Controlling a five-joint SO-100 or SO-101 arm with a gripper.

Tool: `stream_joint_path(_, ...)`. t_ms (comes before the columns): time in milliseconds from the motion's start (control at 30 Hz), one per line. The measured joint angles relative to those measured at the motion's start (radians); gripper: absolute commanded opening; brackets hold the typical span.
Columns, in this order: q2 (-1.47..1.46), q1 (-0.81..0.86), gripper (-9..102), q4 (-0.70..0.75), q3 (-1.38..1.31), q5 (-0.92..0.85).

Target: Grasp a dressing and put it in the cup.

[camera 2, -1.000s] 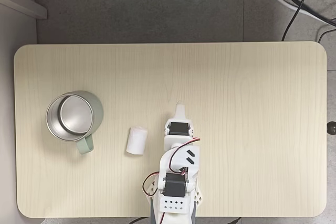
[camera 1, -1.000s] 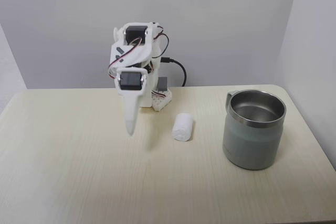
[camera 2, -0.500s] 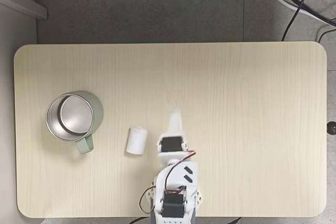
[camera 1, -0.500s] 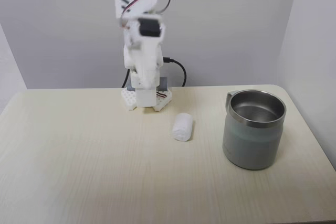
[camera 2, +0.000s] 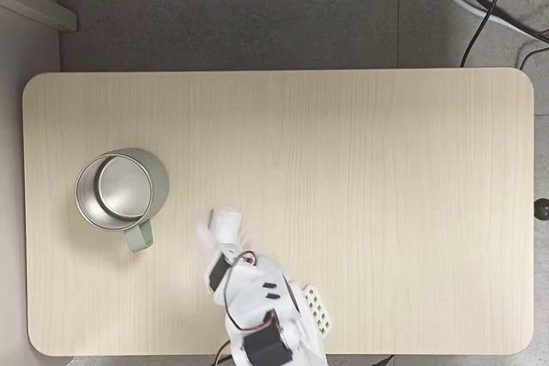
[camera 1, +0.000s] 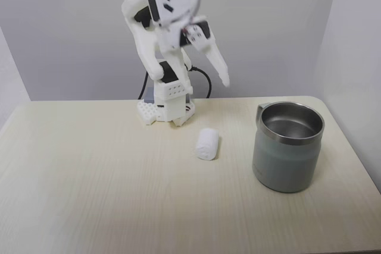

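Observation:
The dressing [camera 1: 207, 143], a small white roll, lies on the table just in front of the arm's base; from above the dressing [camera 2: 227, 220] shows right of the cup's handle. The cup [camera 1: 289, 153], a grey-green steel mug, stands upright to the right, and from above the cup [camera 2: 159, 183] sits at the table's left. My gripper [camera 1: 224, 80] hangs high in the air, slanting down to the right, above and behind the dressing. It looks shut with nothing in it. In the top-down fixed view the blurred gripper [camera 2: 204, 233] overlaps the roll's near-left edge.
The white arm base [camera 1: 166, 108] stands at the table's back edge with a black cable [camera 1: 205, 78] behind it. A pale wooden table [camera 2: 386, 169] has rounded corners. Grey walls close in behind and to the right.
The arm rose from its low pose left of the dressing, then swung toward the dressing and cup side. Dressing and cup have not moved.

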Motion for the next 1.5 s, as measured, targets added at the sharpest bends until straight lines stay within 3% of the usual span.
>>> stream_joint_path(433, 0.195, 0.061, 31, -0.227, -0.288, -0.12)
stream_joint_path(967, 0.471, 0.026, 33, -0.549, -0.477, -0.14)
stream_joint_path(1233, 0.551, -0.02, 31, -0.569, -0.477, -0.106)
stream_joint_path(1400, 0.551, -0.057, 24, -0.577, -0.477, -0.075)
stream_joint_path(1500, 0.551, -0.078, 8, -0.588, -0.477, -0.048)
